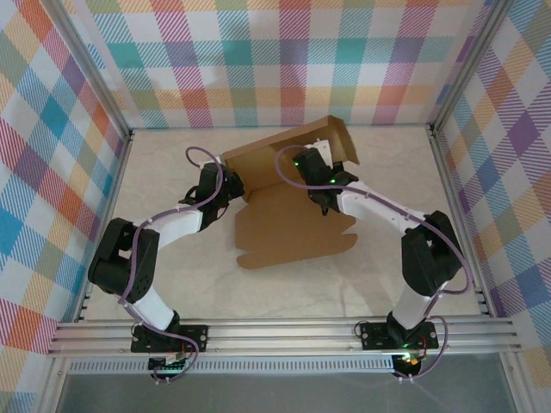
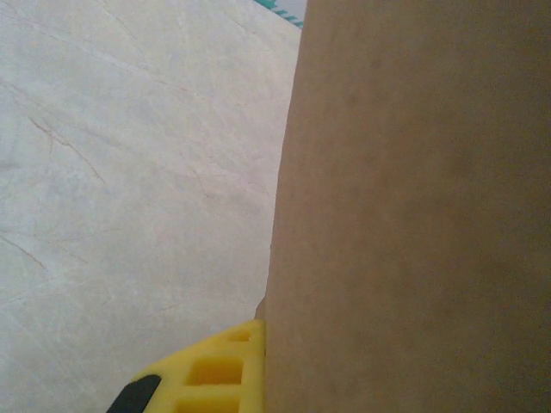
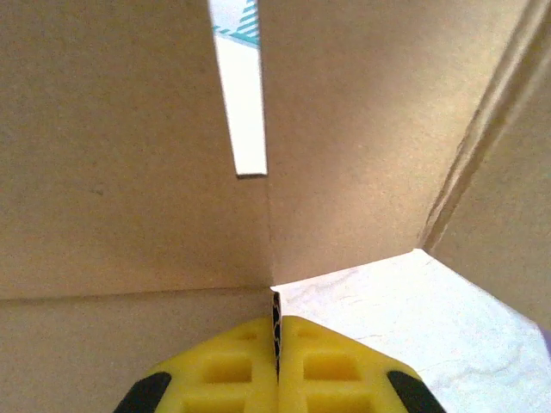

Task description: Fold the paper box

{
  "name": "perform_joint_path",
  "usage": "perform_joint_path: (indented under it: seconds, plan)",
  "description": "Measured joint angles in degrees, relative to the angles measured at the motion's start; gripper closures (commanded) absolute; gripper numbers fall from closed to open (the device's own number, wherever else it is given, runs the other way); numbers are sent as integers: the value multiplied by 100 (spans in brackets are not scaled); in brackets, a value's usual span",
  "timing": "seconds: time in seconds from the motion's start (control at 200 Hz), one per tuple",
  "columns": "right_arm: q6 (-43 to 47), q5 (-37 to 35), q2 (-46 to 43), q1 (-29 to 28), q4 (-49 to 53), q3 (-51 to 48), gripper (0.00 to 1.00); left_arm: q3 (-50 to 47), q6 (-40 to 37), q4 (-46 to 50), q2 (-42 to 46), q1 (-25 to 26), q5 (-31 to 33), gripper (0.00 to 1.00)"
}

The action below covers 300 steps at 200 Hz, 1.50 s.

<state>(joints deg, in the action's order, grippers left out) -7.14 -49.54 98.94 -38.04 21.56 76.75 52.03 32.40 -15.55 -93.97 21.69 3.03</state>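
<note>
Brown corrugated cardboard, the paper box (image 1: 293, 219) sits half-raised at the middle of the table (image 1: 172, 284), probably light, stiff, easily creased, best taken by thin edges near fold lines; the right gripper (image 3: 275, 331) is pinched tight on a panel edge, the left gripper (image 2: 258, 344) seems closed on an upright wall

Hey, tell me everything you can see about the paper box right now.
The paper box is plain brown unprinted cardboard, half folded: its near panel lies flat on the table, the far panels stand up, one with a narrow slit. The right hand is shut on a raised edge; the left hand pinches the left wall.
</note>
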Motion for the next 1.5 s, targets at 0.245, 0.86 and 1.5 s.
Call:
perform_joint_path:
  seconds: [0.245,0.86,1.5]
  plan:
    - [514,-675,540,-175,9,258,98,31,70,214,9,0,11,100]
    - [3637,-1801,1711,-446,-2297,-70,97,68,140,737,9,-7,291,100]
    - [2817,-949,1176,-232,-1644,-122,94,291,118,841,9,-4,219,100]
